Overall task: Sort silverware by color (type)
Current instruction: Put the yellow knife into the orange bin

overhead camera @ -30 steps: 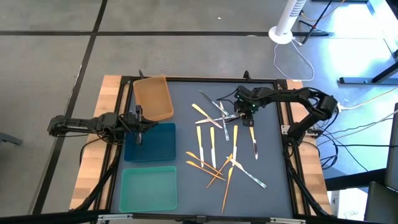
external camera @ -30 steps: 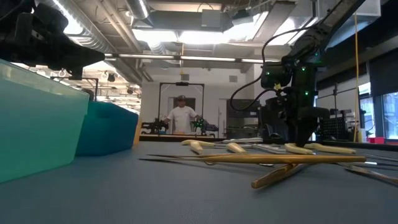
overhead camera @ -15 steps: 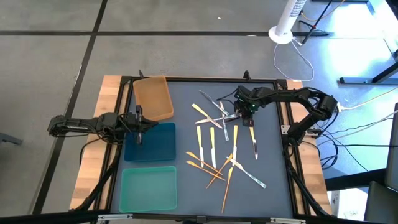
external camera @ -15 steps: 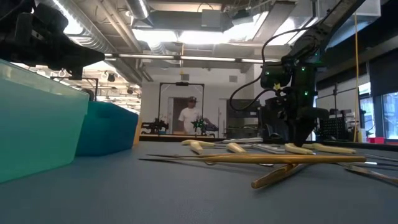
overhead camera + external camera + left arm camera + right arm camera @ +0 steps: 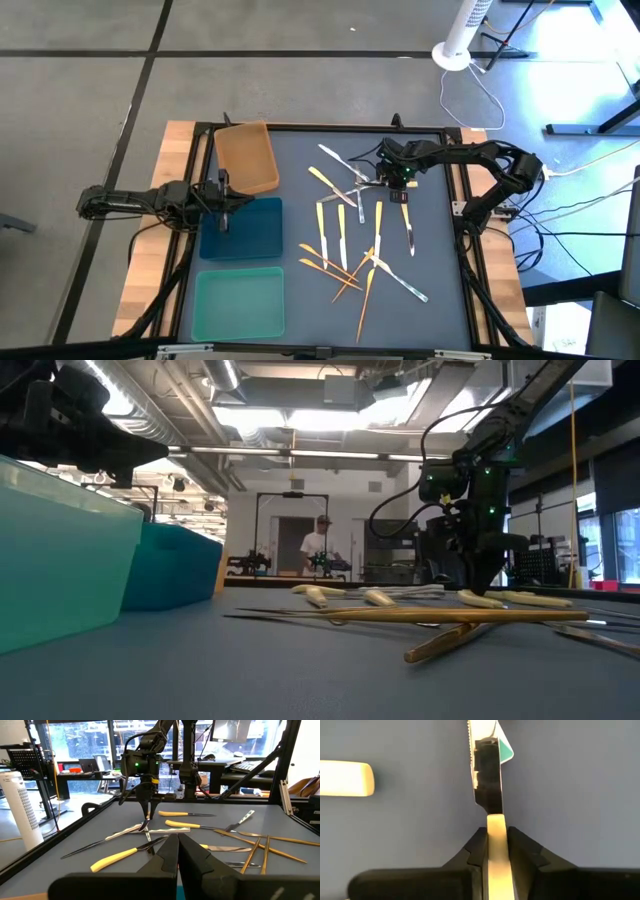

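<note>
The right arm reaches in from the table's right edge, elbow bent high, forearm stretched toward the back middle of the table point(image 5: 430, 150), wrist pointing straight down. Its right gripper point(image 5: 397, 184) is pinched on the pale handle of a yellow-handled knife point(image 5: 489, 795); in the right wrist view the handle sits squeezed between both fingers point(image 5: 475, 850), and the serrated silver blade sticks out past them over the grey mat.

The rest of the silverware point(image 5: 350, 245) lies scattered across the table's right half: yellow-handled pieces, all-silver ones and thin orange-gold ones, several crossing each other.

The left arm lies stretched low from the left edge, its left gripper point(image 5: 224, 202) closed and empty over the blue tray point(image 5: 240, 235). The brown tray point(image 5: 246, 157) sits behind that tray, the teal tray point(image 5: 238, 303) in front, along the left edge.
</note>
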{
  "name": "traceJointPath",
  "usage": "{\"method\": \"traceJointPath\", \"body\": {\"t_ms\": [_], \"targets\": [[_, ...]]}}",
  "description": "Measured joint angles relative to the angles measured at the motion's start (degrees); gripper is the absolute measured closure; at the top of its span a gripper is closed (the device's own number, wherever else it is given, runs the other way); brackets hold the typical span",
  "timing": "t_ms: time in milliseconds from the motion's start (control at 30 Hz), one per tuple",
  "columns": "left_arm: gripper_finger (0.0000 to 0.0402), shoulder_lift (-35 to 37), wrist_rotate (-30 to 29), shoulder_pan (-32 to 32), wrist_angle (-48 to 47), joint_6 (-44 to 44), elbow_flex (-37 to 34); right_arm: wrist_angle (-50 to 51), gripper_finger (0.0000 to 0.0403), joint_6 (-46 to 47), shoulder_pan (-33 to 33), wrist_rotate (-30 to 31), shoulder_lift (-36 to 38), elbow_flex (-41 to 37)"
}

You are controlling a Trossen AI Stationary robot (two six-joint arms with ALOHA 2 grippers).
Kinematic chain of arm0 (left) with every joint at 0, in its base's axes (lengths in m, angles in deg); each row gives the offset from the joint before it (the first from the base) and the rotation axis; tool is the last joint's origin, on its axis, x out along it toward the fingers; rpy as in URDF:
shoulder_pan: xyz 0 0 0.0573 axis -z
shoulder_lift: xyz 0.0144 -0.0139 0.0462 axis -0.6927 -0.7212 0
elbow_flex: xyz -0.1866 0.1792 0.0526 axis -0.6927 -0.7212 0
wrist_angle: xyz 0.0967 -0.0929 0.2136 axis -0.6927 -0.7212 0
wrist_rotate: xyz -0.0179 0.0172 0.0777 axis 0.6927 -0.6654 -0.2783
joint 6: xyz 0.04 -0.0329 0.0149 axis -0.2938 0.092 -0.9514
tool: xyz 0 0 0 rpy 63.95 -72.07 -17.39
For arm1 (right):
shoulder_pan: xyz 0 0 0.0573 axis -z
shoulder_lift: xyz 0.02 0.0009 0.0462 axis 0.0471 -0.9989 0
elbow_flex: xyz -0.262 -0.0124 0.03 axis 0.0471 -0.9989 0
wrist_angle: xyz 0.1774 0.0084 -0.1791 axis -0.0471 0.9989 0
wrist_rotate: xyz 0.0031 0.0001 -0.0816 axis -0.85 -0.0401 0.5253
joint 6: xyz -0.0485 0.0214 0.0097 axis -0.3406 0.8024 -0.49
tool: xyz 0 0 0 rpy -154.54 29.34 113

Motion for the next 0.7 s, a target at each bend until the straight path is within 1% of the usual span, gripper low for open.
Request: {"method": "traceJointPath", "body": {"t_ms": [233,700], "targets": [[0.0401,-0.01,0.0,0.0,0.02,0.0,0.0,0.18,0.0365,-0.02,0.0,0.04,0.02,0.02],[0.0401,-0.01,0.0,-0.02,0.0,0.0,-0.02,1.74,0.0367,-1.12,-0.04,0.02,0.13,0.11]]}}
